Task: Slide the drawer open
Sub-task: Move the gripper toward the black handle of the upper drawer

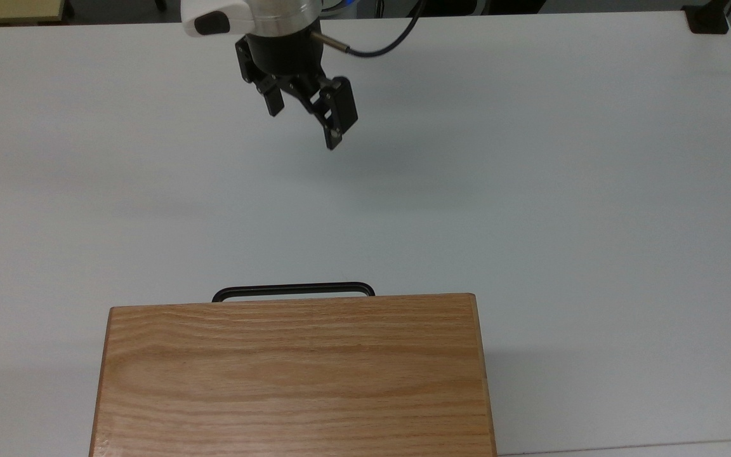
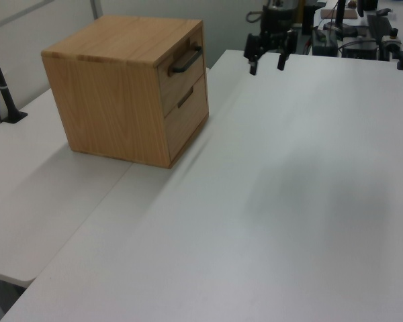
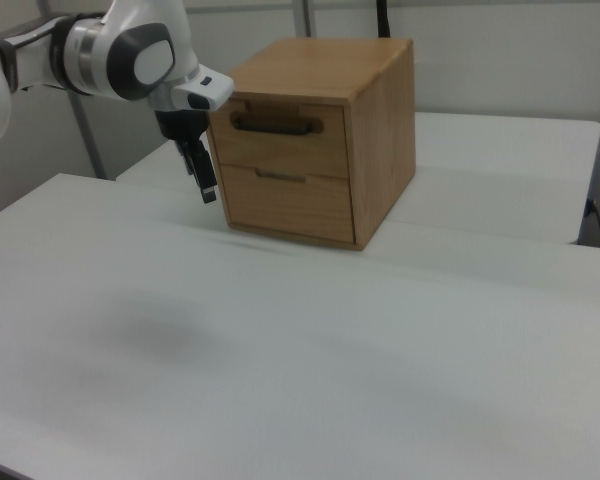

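The drawer (image 3: 280, 148) is the upper of two in a light oak cabinet (image 1: 292, 374), and its front sits flush with the cabinet face. Its long black bar handle (image 1: 294, 290) juts past the cabinet's top edge in the top view and is also seen as the handle (image 2: 187, 59) and the handle (image 3: 275, 125). My gripper (image 1: 304, 125) hangs open and empty above the white table, well apart from the handle. It points down, with the fingers set on a diagonal. In the left view the gripper (image 2: 266, 67) is right of the cabinet; in the right view the gripper (image 3: 206, 182) is just left of the drawer front.
The lower drawer (image 3: 290, 205) has a cut-out slot. The white table (image 1: 562, 190) stretches wide around the cabinet. A black clamp post (image 2: 1, 77) stands at the left view's left edge. Equipment (image 2: 363, 30) crowds the table's far end. A black mount (image 1: 708, 19) sits at the top view's upper right corner.
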